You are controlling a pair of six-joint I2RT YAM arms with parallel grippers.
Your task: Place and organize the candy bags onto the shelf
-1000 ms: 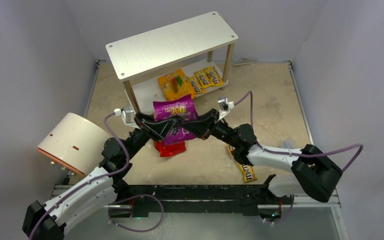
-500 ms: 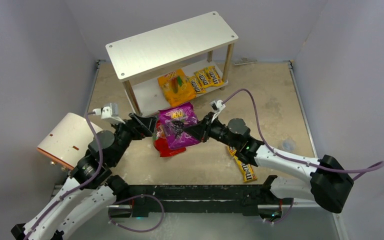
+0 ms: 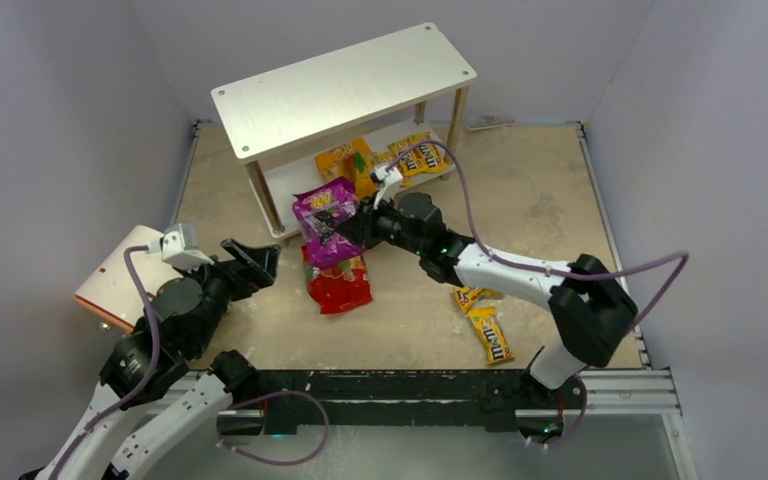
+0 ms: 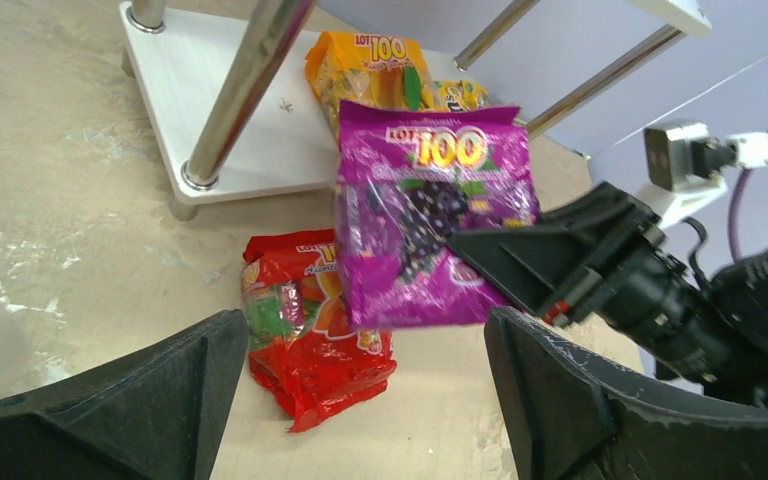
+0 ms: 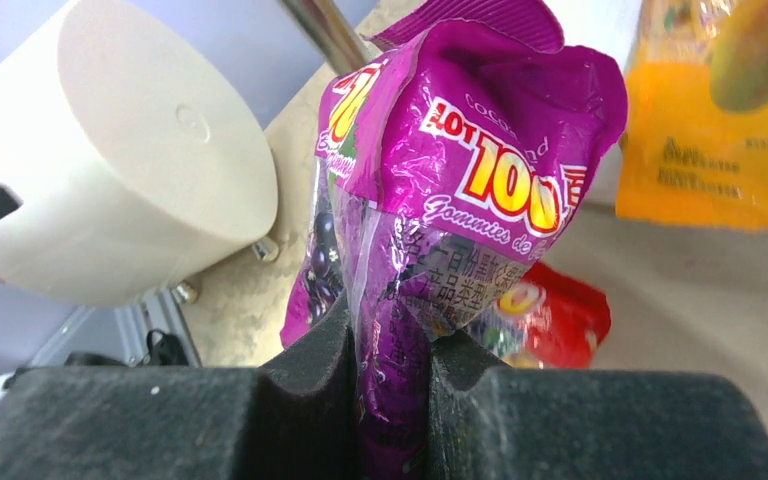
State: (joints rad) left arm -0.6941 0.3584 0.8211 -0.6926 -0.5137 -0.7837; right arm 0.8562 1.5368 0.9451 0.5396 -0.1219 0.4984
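My right gripper (image 3: 346, 228) (image 5: 390, 345) is shut on the purple candy bag (image 3: 322, 218) (image 4: 430, 220) (image 5: 460, 180) and holds it upright in the air, just in front of the shelf (image 3: 340, 85). Under it the red bag (image 3: 340, 286) (image 4: 310, 350) (image 5: 560, 320) lies flat on the floor. My left gripper (image 3: 258, 258) (image 4: 362, 345) stands open to the left of both bags, holding nothing. The orange-yellow bag (image 3: 345, 162) (image 4: 370, 70) lies on the shelf's lower board (image 4: 260, 140), with small yellow M&M's packets (image 3: 420, 155) beside it.
A cream-white cylinder (image 3: 120, 275) (image 5: 110, 170) lies on its side at the left, close to my left arm. Two yellow M&M's packets (image 3: 488, 332) lie on the floor near my right arm. Grey walls enclose the floor.
My left gripper opened, let go of the purple bag and drew back to the left. My right arm carried the purple bag down and towards the shelf, uncovering the red bag.
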